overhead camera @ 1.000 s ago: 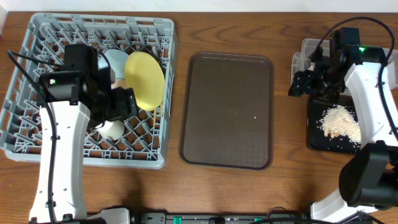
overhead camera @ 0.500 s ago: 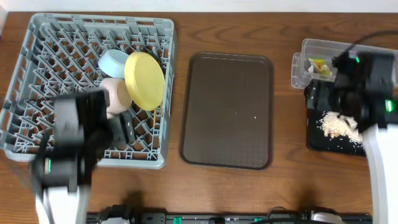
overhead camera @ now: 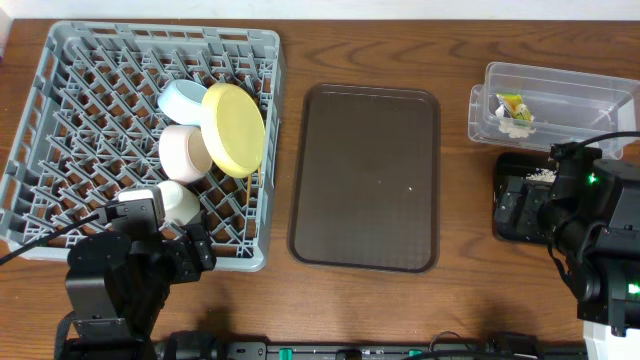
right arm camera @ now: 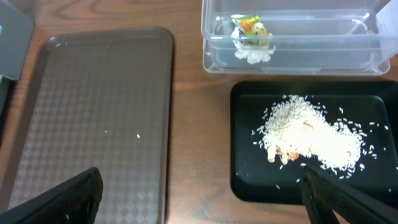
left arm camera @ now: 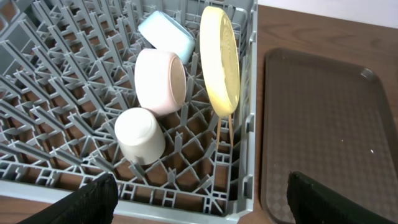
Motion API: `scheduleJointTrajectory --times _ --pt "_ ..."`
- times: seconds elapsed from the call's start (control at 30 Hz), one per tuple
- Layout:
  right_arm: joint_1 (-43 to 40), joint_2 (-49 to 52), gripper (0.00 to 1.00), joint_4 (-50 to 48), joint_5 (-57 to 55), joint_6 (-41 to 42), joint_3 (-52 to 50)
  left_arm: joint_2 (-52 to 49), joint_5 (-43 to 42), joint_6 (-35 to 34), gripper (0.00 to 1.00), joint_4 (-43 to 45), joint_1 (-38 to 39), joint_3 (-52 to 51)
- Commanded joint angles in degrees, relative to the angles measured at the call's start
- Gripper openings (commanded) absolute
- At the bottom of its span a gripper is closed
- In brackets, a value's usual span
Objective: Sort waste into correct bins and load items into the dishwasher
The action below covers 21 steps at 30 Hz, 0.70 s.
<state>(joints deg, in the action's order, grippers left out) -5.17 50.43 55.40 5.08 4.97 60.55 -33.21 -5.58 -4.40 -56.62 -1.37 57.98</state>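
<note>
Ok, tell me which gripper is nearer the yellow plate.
Left. Left gripper is at the rack's front edge, near the yellow plate; right gripper is at the black tray.

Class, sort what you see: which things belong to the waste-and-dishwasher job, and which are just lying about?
Job: dish rack, yellow plate, blue bowl, white bowl, cup, chopsticks, clear tub, wrapper, white scrap, black tray, rice crumbs.
Lying about: brown tray.

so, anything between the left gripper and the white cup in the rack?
Only the near wall and a few pegs of the dish rack lie between the open left gripper and the white cup. Nothing covers the cup from above.
</note>
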Motion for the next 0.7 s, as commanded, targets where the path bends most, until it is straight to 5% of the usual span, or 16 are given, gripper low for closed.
scheduleJointTrajectory --times 0.0,0.67 --pt "-0.11 -0.17 0.99 0.72 -0.76 -0.33 -0.37 -0.02 0.70 0.76 0.89 0.13 0.22 -0.39" --pt "0.70 -0.35 0.99 -0.28 -3.23 -1.27 -0.37 -0.02 0.70 0.76 0.89 0.13 0.22 -0.39"
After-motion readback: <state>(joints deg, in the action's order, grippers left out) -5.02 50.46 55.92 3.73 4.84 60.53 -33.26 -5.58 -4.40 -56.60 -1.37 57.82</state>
